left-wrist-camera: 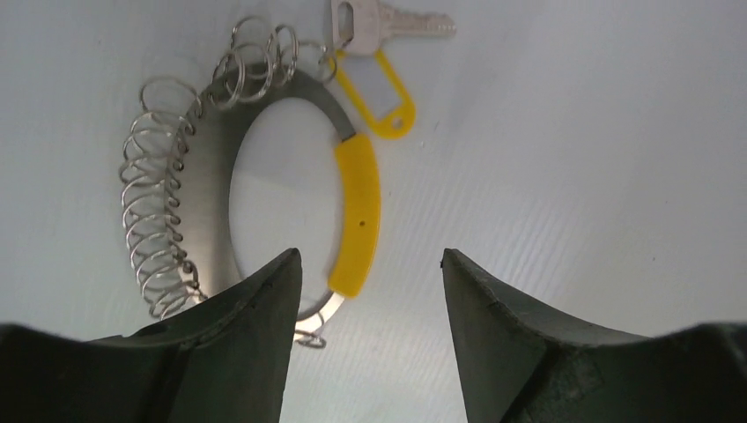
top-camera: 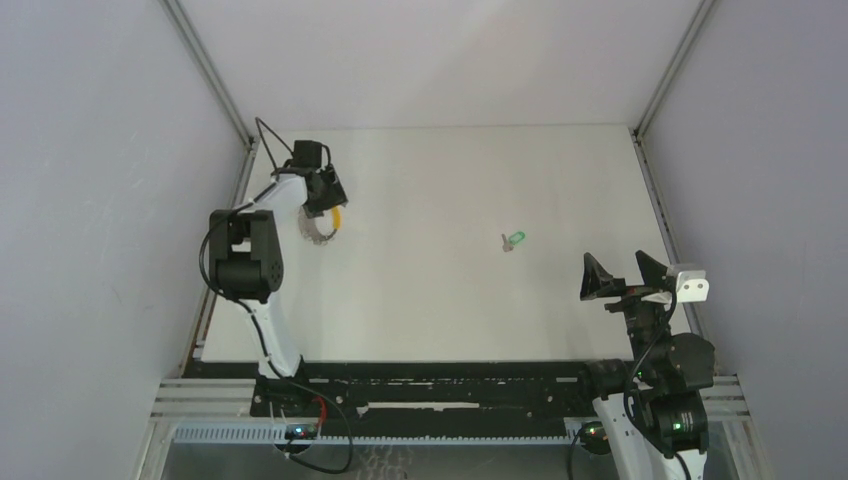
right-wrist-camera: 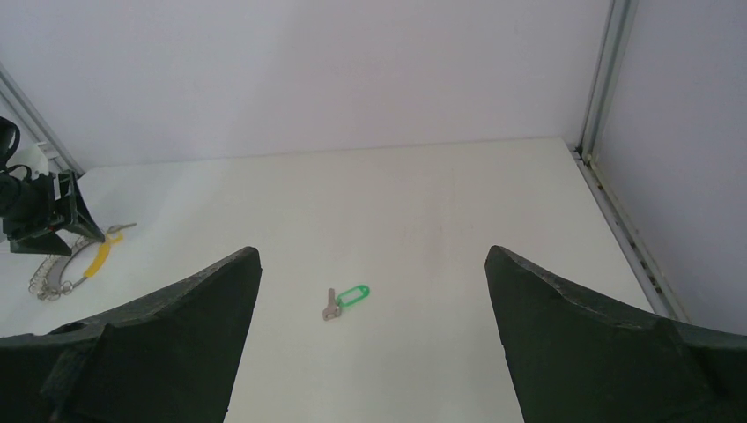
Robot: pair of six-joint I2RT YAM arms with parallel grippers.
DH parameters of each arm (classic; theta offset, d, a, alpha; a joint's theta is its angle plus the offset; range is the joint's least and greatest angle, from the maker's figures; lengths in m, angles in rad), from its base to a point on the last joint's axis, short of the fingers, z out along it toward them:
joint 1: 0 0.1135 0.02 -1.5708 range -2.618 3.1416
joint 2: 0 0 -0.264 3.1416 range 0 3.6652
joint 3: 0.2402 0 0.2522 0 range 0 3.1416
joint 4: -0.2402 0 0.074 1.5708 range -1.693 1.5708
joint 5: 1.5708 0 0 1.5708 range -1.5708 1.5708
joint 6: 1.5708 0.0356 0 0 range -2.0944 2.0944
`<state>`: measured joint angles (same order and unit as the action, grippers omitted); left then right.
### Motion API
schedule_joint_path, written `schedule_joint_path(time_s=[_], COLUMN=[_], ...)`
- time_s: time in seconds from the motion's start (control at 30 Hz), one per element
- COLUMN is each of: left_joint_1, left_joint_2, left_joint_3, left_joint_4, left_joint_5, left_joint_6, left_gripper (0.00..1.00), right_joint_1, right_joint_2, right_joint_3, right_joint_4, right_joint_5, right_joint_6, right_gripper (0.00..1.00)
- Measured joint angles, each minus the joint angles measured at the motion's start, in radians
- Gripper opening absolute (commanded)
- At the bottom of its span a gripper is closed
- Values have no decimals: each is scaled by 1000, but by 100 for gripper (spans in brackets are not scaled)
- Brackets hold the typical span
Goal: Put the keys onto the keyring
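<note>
Your left gripper [left-wrist-camera: 370, 260] hangs directly over the keyring [left-wrist-camera: 321, 101], jaws parted to a middling gap with nothing pinched between them. In the left wrist view its left finger [left-wrist-camera: 255, 335] covers the keyring's near rim; you cannot tell from here whether it touches the metal. The right finger [left-wrist-camera: 502, 335] stands off to the side, over bare table [top-camera: 450, 180]. The yellow sleeve [left-wrist-camera: 357, 216] on the keyring's rim ends in the gap, just beside the left finger.

The keyring lies flat, a row of small wire rings [left-wrist-camera: 154, 220] strung along its rim opposite the sleeve. The yellow key [left-wrist-camera: 379, 88] lies at the keyring's far edge, linked to the rim through one of those rings, its blade pointing away.

The green key [top-camera: 513, 240] lies loose on the table, well apart from the keyring, off to its right.

Your right gripper [top-camera: 617, 262] is spread fully wide and empty, farther right of the keyring than the green key and touching nothing.
</note>
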<state>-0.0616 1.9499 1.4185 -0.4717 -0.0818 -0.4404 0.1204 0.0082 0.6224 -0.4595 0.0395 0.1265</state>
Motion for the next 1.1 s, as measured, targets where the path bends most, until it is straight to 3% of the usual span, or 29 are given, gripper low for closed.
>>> schedule_joint_path(time_s=[0.2,0.37,0.7,0.9,1.1], left_joint_1=[17,16,-13,-144,-368], left_joint_2=[70,95,71,-20,-134], left_joint_3=[33,33,-44,-197,-354], left_joint_4=[26,33,142,201,211], left_joint_5=[63,125,214,252,281], left_joint_6=[-69,-116,-151,-143,-121], left_gripper=[73,74,62,48,46], right_joint_1=[1,2,6,10,19], right_joint_2=[0,0,0,0,0], right_joint_3=[-3,-3,-3,-3,-3], right_joint_4=[0,0,0,0,0], right_joint_5=[0,0,0,-5,-15], right_joint_6=[0,0,0,0,-1], right_gripper=[100,100,100,100,100])
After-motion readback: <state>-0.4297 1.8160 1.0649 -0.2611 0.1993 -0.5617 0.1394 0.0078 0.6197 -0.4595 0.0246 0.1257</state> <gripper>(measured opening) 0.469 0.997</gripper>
